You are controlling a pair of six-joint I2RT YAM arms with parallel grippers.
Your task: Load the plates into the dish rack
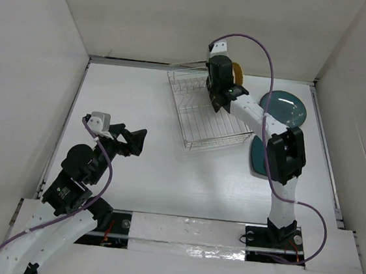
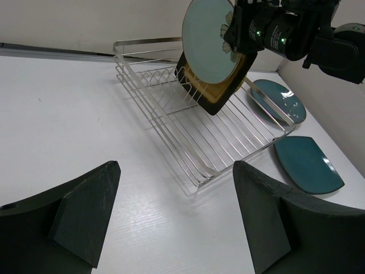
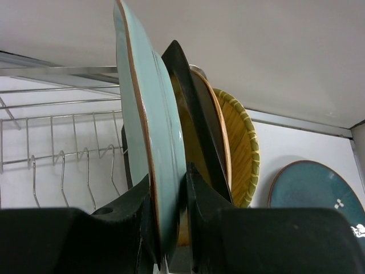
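Observation:
My right gripper (image 3: 169, 182) is shut on the near side edge of the round pale green plate (image 3: 145, 114), which it holds upright over the far end of the dish rack (image 1: 201, 122). Right behind that plate, the square black-rimmed mustard plate (image 3: 191, 97) and a round tan plate (image 3: 236, 148) stand on edge in the rack. A round dark teal plate (image 1: 289, 109) and a square dark teal plate (image 1: 257, 158) lie flat on the table to the right of the rack. My left gripper (image 2: 177, 217) hangs open and holds nothing, over the table short of the rack's near corner (image 2: 197, 180).
White walls close in the table on the left, back and right. The rack sits skewed, and its near rows of tines (image 2: 228, 137) hold nothing. The right arm (image 1: 286, 154) reaches over the square teal plate.

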